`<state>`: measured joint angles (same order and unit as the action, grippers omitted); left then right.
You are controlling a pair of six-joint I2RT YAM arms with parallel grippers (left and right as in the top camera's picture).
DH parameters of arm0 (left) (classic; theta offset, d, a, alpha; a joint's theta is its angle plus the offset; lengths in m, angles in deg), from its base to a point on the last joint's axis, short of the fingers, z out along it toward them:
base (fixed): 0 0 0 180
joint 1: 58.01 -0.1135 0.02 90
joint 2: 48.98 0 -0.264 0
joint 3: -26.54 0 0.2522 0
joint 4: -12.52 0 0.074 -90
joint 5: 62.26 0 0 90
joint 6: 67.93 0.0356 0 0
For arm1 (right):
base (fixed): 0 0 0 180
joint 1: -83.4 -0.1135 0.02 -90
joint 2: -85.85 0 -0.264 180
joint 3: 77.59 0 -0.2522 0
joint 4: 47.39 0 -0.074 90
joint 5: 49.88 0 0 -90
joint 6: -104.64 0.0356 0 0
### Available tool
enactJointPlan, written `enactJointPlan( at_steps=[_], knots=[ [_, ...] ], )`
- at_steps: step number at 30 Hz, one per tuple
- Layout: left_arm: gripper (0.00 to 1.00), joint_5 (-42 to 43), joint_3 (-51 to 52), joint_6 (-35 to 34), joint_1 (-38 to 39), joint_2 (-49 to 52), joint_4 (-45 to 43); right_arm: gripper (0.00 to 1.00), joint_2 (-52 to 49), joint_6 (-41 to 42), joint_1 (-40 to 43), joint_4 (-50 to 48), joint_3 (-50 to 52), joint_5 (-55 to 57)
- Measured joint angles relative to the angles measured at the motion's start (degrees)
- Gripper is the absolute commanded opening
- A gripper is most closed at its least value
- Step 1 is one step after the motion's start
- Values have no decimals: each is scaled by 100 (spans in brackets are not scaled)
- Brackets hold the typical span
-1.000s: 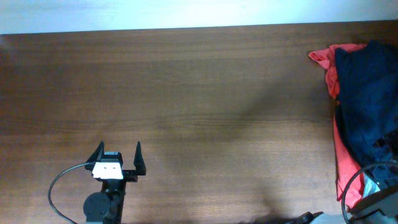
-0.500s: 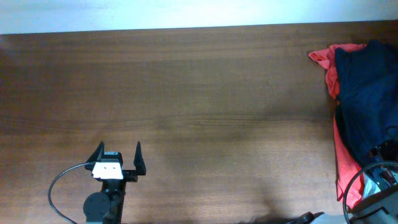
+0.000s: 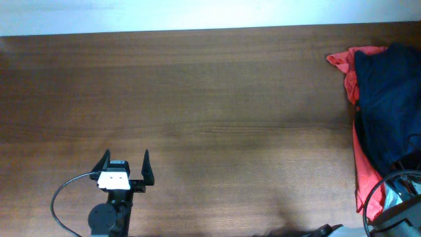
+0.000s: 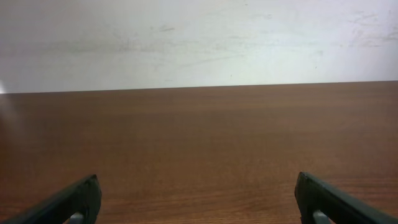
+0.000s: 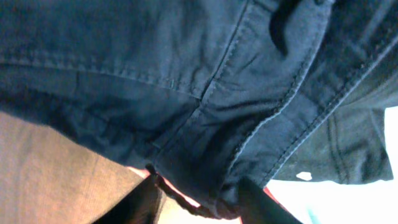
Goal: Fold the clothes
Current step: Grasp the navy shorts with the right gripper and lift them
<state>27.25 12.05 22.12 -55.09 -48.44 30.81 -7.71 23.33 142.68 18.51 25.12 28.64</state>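
Note:
The dark navy shorts (image 3: 388, 99) lie bunched on a pile at the table's right edge. In the right wrist view the shorts (image 5: 155, 74) fill the frame, wrinkled, with stitched seams. My right gripper (image 5: 205, 202) is closing its two fingers on a hanging fold of this navy fabric. In the overhead view both arms show, the right one at the bottom right corner. My left gripper (image 3: 125, 164) is open and empty over bare wood at the front left, far from the pile; its fingers (image 4: 199, 199) stand wide apart.
A red garment (image 3: 342, 60) lies under the shorts and sticks out to the left and front. A darker grey-black fabric (image 5: 351, 146) shows beside the navy cloth. A black cable (image 3: 66, 194) loops by the left arm. The wooden table (image 3: 217, 99) ends at a white wall.
The dark fabric at the front end of the pile, by the right arm, has shifted slightly. The left arm has not moved.

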Motion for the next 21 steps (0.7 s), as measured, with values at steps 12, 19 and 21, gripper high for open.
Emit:
enactJointPlan(
  at_steps=[12,19,21],
  knots=[
    [99,0,0,0,0,0,0,43,-4,39,0,-63,2,24],
    [99,0,0,0,-2,0,0,39,-4,50,0,-271,63,-4],
    [99,0,0,0,0,0,0,39,-7,50,0,-299,101,-4]
  ],
)
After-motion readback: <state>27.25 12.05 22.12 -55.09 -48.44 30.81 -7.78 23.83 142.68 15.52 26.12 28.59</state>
